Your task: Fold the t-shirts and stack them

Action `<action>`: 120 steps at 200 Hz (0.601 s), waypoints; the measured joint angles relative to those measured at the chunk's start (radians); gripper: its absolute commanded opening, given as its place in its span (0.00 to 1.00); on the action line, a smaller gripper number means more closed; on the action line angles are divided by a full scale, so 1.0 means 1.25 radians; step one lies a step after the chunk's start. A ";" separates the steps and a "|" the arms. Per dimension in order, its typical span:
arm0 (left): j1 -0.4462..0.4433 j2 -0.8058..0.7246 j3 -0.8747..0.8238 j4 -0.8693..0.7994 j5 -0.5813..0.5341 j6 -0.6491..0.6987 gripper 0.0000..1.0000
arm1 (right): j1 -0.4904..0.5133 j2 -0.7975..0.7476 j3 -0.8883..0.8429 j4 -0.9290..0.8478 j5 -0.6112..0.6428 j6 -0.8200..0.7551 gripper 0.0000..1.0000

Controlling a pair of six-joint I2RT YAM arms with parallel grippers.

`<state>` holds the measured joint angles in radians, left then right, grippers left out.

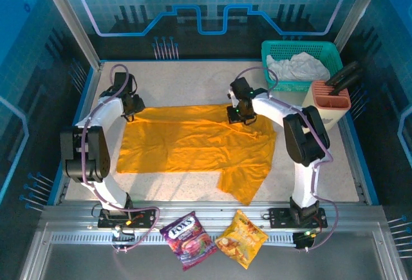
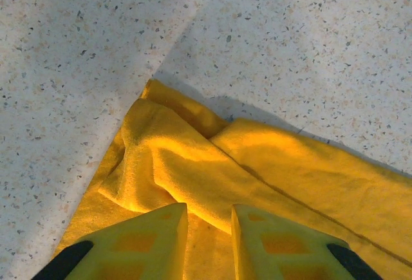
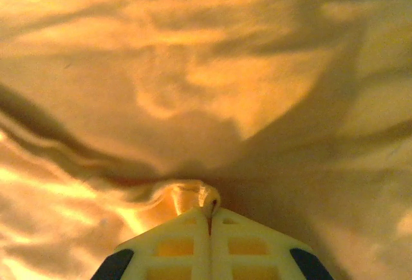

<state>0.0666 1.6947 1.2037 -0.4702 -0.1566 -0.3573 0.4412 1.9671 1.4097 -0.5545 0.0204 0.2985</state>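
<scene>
**Only the right gripper closed on the golden-orange t-shirt (image 1: pixel 193 141), which is spread on the table (image 1: pixel 187 84).**

The left gripper (image 2: pixel 209 210) is set at one corner of the shirt. Its jaws are held a narrow gap apart, and nothing is pinched in that gap. The bunched corner lies just ahead of the fingertips, with bare speckled table beyond it. The right gripper (image 3: pixel 210 212) is seen with jaws pressed together, and a small tuck of cloth is nipped at their tips. Rumpled orange cloth lies ahead of them and to both sides. The body of the shirt lies on the table between the two sets of jaws. The whitish-grey t-shirt (image 1: pixel 297 67) is noted crumpled in a green basket (image 1: pixel 277 48), well apart from the right jaws.
</scene>
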 measured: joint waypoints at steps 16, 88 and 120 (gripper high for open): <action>-0.002 -0.002 0.000 0.000 0.000 0.000 0.25 | 0.026 -0.032 -0.032 0.011 0.001 0.020 0.00; -0.010 -0.003 0.000 0.000 0.000 0.000 0.26 | 0.117 -0.066 -0.145 0.048 0.029 0.125 0.00; -0.012 -0.003 0.000 0.000 0.000 0.000 0.26 | 0.130 -0.097 -0.178 0.054 0.059 0.159 0.04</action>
<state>0.0521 1.6913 1.2034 -0.4698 -0.1566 -0.3569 0.6041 1.8458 1.1877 -0.4873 0.0940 0.4976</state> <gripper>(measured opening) 0.264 0.051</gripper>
